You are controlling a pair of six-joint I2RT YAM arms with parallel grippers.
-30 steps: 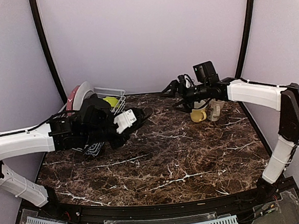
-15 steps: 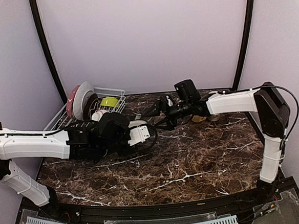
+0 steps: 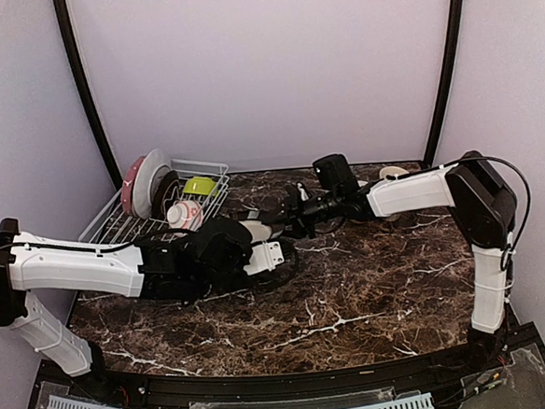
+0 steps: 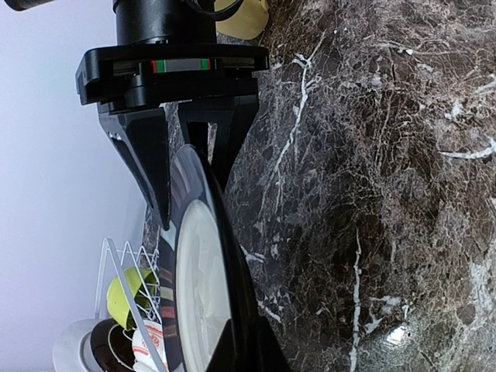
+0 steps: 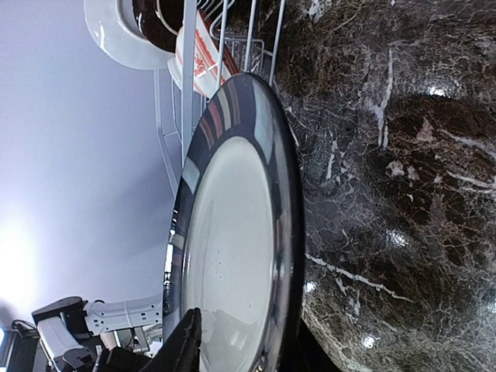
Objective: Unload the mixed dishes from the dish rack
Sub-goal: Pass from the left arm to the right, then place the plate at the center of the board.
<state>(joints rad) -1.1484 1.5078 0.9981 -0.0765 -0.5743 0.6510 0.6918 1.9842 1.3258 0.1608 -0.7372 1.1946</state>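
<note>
Black plate (image 5: 232, 225) is out of the rack and hanging low over the middle of the worktop (image 3: 372, 291), a shade toward its left edge. As best I can judge it is steeply tilted, nearly on edge. My left gripper (image 3: 266, 250) is clamped on the near-left rim, so that arm is carrying it. The right gripper (image 4: 191, 174) sits a short way round the rim with one finger on either face of the edge. I can't tell whether those fingers have bitten down or only straddle it. The line that matters runs along the rim, near left to far right, with a gripper at each end. I'd say a handover to the right arm is the step in hand. Behind all this, the dish rack (image 3: 199, 163) fills the far left corner. It holds a pink, a white and a dark brown dish on edge, a lime-green bowl (image 3: 199, 185) and a red-and-white bowl (image 3: 185, 212).
</note>
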